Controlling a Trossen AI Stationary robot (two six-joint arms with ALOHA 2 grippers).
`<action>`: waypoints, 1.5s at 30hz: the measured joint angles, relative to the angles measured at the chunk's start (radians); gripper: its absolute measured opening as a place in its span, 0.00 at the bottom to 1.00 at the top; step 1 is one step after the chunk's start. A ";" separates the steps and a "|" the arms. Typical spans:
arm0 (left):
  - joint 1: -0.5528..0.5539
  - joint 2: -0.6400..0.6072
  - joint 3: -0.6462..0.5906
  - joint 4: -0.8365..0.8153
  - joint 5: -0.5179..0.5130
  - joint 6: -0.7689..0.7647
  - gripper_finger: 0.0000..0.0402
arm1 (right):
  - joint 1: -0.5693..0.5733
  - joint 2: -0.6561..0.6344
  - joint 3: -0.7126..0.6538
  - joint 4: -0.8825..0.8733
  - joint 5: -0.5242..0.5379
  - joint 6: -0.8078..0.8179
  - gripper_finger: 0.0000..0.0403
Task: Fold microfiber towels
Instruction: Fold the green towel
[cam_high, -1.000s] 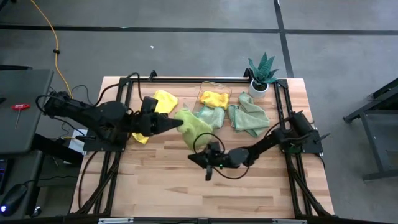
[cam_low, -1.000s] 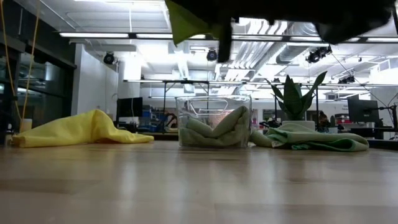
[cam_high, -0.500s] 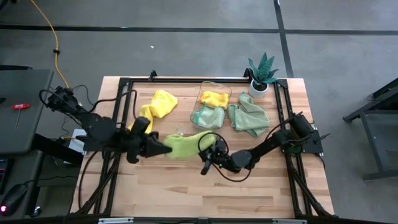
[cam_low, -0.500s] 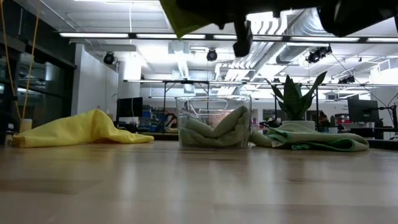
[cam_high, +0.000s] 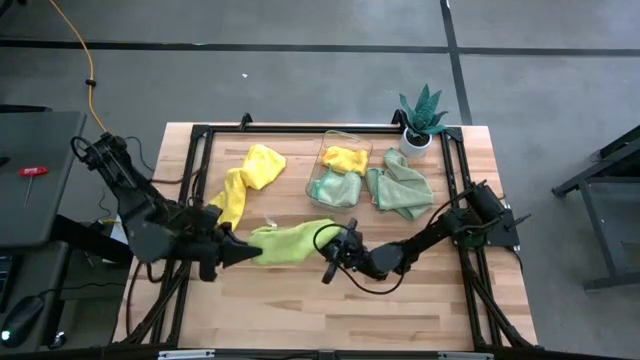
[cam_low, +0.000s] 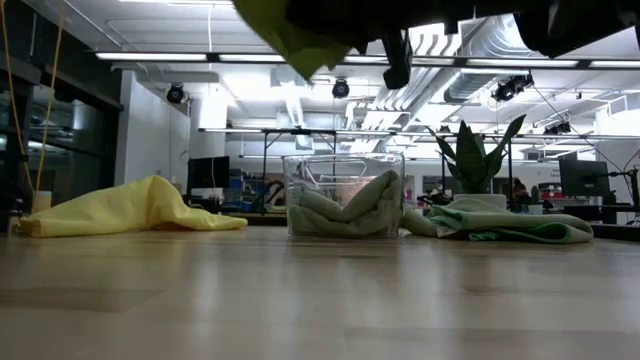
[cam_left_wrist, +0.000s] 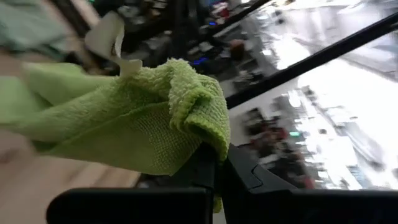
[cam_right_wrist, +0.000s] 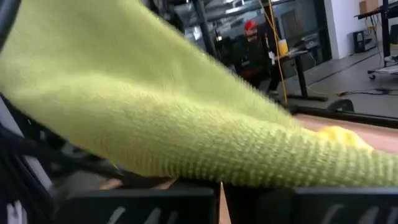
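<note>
Wood, pale and planked, makes up the table top (cam_high: 400, 300) we work on, edged by a black metal frame, with grey floor around it and a bright hall of strip lights and pipes beyond.

Nearest to us, above the bare front of the table, a lime green microfiber towel (cam_high: 285, 242) hangs stretched between our two grippers, clear of the boards. Our left gripper (cam_high: 243, 256) is clamped on the towel's left end, its fingers pinched together with the cloth bunched between them. Our right gripper (cam_high: 330, 252) is likewise closed on the towel's right end. The left arm reaches in high from the left edge, pointing right; the right arm lies stretched from the right side, pointing left.

Farther back on the left, a bright yellow microfiber towel (cam_high: 245, 180) lies crumpled on the boards. To its right stands a clear plastic bin (cam_low: 343, 195) with a pale mint green cloth (cam_high: 330, 186) and a small yellow cloth (cam_high: 345, 158) inside. Just right of the bin rests another pale green towel (cam_high: 400, 190), and behind it, at the far right corner, a spiky green potted plant (cam_high: 420, 115).
</note>
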 joint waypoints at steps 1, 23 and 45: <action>-0.011 0.006 0.000 -0.038 -0.027 -0.022 0.00 | -0.003 0.000 0.000 -0.026 0.000 0.006 0.00; -0.082 0.447 -0.010 -0.603 -0.201 -0.756 0.00 | -0.014 0.000 0.000 -0.518 0.000 0.086 0.00; -0.134 0.471 -0.315 -0.443 -0.184 -0.869 0.00 | 0.058 0.000 0.000 -0.925 -0.027 0.354 0.00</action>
